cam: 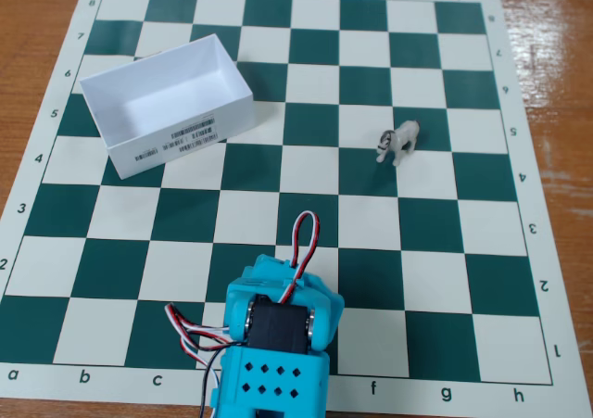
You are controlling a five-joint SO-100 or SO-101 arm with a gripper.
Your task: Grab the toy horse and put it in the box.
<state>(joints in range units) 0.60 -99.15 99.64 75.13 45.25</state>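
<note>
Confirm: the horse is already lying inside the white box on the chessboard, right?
Not right. The fixed view shows the toy horse standing on the chessboard, well to the right of the white box, which holds nothing. The rest is correct: the box sits on the board.

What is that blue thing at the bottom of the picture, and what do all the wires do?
That is the robot arm: a bright turquoise plastic shell, blocky with rounded edges. A black motor block sits in its middle, and the lower panel has small diamond-shaped holes. Red, white and black cables loop out at the top and left side. Its gripper is not visible here.
</note>
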